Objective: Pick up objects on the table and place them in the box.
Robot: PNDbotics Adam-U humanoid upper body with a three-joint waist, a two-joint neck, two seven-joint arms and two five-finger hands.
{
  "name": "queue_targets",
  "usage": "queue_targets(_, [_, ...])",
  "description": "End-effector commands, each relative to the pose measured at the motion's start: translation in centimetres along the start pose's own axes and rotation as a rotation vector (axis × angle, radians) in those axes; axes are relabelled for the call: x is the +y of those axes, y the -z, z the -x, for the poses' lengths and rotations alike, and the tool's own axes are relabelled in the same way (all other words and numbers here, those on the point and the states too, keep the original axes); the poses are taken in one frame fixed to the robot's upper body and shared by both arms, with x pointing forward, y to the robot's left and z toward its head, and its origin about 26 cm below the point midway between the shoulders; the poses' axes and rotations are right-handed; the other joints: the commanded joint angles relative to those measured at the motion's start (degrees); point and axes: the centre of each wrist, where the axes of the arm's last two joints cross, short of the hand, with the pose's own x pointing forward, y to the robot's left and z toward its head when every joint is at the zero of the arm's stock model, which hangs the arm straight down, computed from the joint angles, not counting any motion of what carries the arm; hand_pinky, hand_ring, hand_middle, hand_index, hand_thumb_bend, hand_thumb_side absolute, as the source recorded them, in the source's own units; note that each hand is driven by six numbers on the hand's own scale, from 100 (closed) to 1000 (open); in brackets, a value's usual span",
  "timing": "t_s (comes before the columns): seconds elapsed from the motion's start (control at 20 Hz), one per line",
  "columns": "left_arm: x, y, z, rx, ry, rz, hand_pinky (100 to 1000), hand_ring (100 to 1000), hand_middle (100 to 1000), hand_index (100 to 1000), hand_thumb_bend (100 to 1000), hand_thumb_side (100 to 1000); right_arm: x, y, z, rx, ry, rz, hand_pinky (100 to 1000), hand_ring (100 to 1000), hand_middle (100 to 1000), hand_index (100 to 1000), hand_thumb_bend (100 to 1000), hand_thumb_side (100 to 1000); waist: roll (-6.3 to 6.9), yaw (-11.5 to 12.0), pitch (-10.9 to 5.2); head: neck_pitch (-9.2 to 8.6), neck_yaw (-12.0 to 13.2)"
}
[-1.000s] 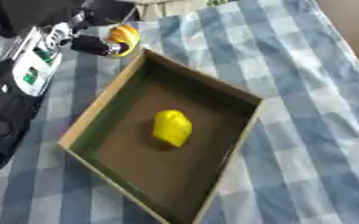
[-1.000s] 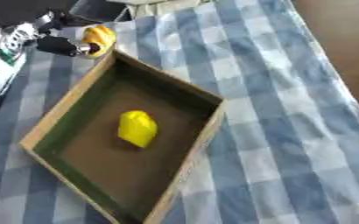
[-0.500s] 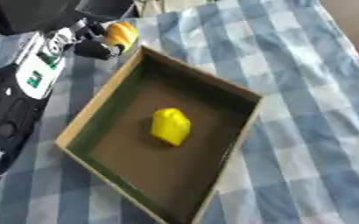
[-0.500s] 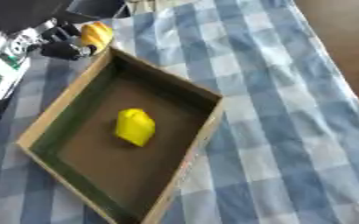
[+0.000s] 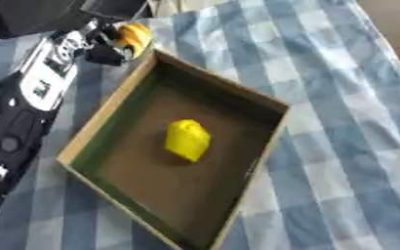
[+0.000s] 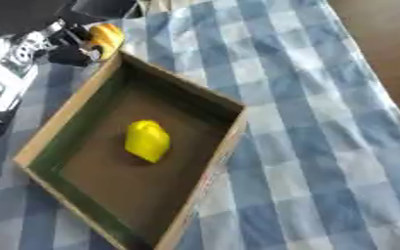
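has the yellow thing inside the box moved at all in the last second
No. The yellow object sits at the same spot on the floor of the box, near its middle; only the camera has shifted.

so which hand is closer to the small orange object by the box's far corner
Left. The left hand has its fingers curled round the small orange object, just outside the far corner of the open cardboard box. The right hand shows in neither view.
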Motion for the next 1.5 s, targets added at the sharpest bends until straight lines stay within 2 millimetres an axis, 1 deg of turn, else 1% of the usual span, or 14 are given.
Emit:
queue_targets(0.05, [1.0,0.0,0.4,0.028,0.016,-0.054,776,747,699,699,261,161,-0.1,0.5,-0.7,-0.031,-0.006,-0.005,805,861,636,807,245,418,-0.36,-0.2,-1.03,-0.97,0.4])
queue_targets(0.15, [0.9,0.1,0.6,0.049,0.048,-0.078,769,737,692,689,360,166,-0.1,0.5,-0.6,-0.029,-0.006,-0.005,805,861,636,807,245,420,-0.33,-0.3,-0.87,-1.04,0.4])
queue_targets(0.3, [1.0,0.1,0.5,0.055,0.082,-0.100,768,732,679,679,400,171,-0.1,0.4,-0.6,-0.024,-0.007,-0.002,805,861,636,807,245,422,-0.34,-0.2,-0.76,-0.83,0.4])
queue_targets(0.35, [1.0,0.0,0.5,0.059,0.093,-0.112,758,716,650,678,411,183,0.0,0.4,-0.6,-0.025,-0.005,-0.003,805,861,636,807,244,424,-0.34,-0.2,-0.72,-0.87,0.5])
queue_targets(0.5, [1.0,0.1,0.7,0.077,0.122,-0.148,741,685,615,685,441,211,0.1,0.5,-0.6,-0.028,0.000,-0.004,805,861,636,807,245,424,-0.39,-0.4,-0.61,-1.35,0.8])
queue_targets(0.7, [0.7,0.2,0.9,0.090,0.122,-0.178,720,651,575,660,417,202,0.1,0.5,-0.6,-0.027,0.002,-0.003,805,862,635,807,245,426,-0.36,-0.7,-0.37,-1.65,1.1])
queue_targets(0.8, [0.6,0.3,1.1,0.097,0.122,-0.190,703,621,546,626,400,162,0.1,0.5,-0.6,-0.027,0.003,-0.002,805,862,635,806,244,427,-0.31,-0.9,-0.22,-1.81,1.1])
queue_targets(0.85, [0.5,0.3,1.2,0.101,0.124,-0.197,679,594,520,600,376,114,0.1,0.5,-0.6,-0.028,0.003,-0.002,805,862,635,806,244,427,-0.29,-1.0,-0.15,-1.84,1.1])
queue_targets(0.9, [0.5,0.3,1.3,0.107,0.130,-0.207,666,581,509,590,358,100,0.1,0.5,-0.6,-0.028,0.003,-0.002,805,862,635,806,244,428,-0.27,-1.1,-0.09,-1.86,1.2])
queue_targets(0.95, [0.4,0.3,1.5,0.113,0.138,-0.215,644,559,495,568,265,100,0.1,0.5,-0.6,-0.028,0.003,-0.001,804,862,635,806,243,429,-0.26,-1.1,-0.03,-1.86,1.2])
queue_targets(1.0, [0.3,0.4,1.5,0.116,0.143,-0.219,637,553,492,563,232,100,0.1,0.5,-0.6,-0.028,0.004,-0.001,804,862,634,806,242,430,-0.24,-1.2,0.01,-1.83,1.2])
queue_targets(1.05, [0.3,0.4,1.6,0.117,0.145,-0.223,626,542,483,549,167,100,0.1,0.5,-0.6,-0.027,0.004,0.000,804,862,634,806,240,433,-0.24,-1.2,0.03,-1.79,1.2])
queue_targets(1.3, [0.4,0.3,1.5,0.093,0.168,-0.253,614,530,480,538,177,100,0.1,0.4,-0.5,-0.021,0.005,0.005,803,861,634,807,235,442,-0.41,-0.9,-0.19,-1.35,1.0])
queue_targets(1.5, [0.7,0.0,0.8,0.046,0.192,-0.268,608,524,485,539,184,100,0.0,0.2,-0.4,-0.012,0.004,0.009,803,861,635,807,231,447,-0.82,-0.3,-0.94,-0.62,0.7])
